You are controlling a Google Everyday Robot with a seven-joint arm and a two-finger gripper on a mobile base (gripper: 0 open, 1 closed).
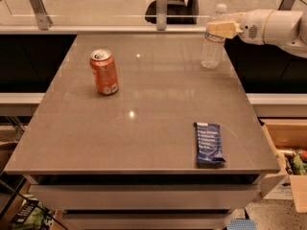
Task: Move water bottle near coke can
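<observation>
The water bottle [212,51], clear with a white cap, stands upright at the far right corner of the grey table [158,104]. My gripper [218,29] reaches in from the right on a white arm and sits at the bottle's upper part, overlapping it just below the cap. The coke can [104,72], orange-red with a silver top, stands upright on the far left part of the table, well apart from the bottle.
A dark blue snack bar [208,143] lies near the table's front right edge. A low glass rail with metal posts [162,6] runs behind the table. An open cardboard box [288,143] sits on the floor to the right.
</observation>
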